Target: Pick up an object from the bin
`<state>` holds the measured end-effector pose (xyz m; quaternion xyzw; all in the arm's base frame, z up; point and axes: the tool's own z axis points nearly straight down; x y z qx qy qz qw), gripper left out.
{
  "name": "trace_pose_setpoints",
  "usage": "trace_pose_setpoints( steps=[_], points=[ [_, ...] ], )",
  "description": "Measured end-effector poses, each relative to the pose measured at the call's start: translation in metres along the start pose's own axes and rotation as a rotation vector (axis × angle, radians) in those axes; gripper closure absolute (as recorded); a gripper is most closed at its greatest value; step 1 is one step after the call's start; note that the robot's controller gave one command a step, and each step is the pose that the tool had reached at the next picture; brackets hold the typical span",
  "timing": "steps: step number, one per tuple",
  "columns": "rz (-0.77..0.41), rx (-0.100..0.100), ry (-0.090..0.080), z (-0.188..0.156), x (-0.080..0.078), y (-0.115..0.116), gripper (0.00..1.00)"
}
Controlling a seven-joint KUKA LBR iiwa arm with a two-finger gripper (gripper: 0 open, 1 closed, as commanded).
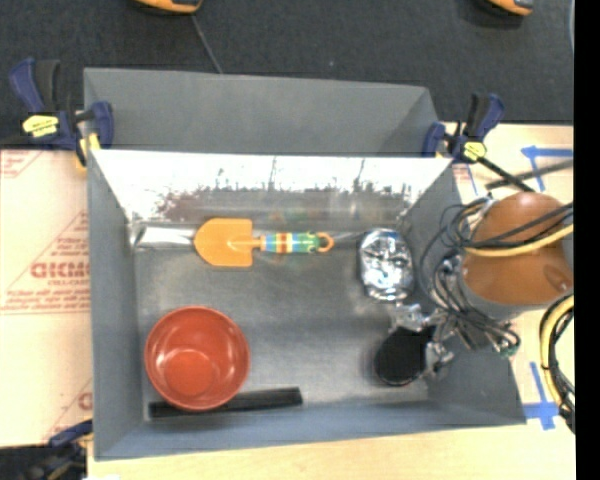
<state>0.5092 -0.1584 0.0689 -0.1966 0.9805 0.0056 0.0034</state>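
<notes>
The gripper [426,342] hangs low at the bin's [115,298] four o'clock; how wide its jaws stand cannot be told. A rounded black object [394,360] lies just beside it at its eight o'clock, whether touching is unclear. A crumpled shiny silver ball [384,265] sits near at eleven o'clock. Farther off, an orange plastic toy shovel with a rainbow-striped handle [255,242] lies at ten o'clock, and a red round bowl [196,356] at nine, a flat black bar [230,401] along its lower edge.
</notes>
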Motion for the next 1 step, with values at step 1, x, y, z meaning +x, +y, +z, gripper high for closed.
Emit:
trace_pose_setpoints(
  steps=[1],
  points=[
    [0.001,0.0,0.0,0.0,0.0,0.0,1.0]
  ],
)
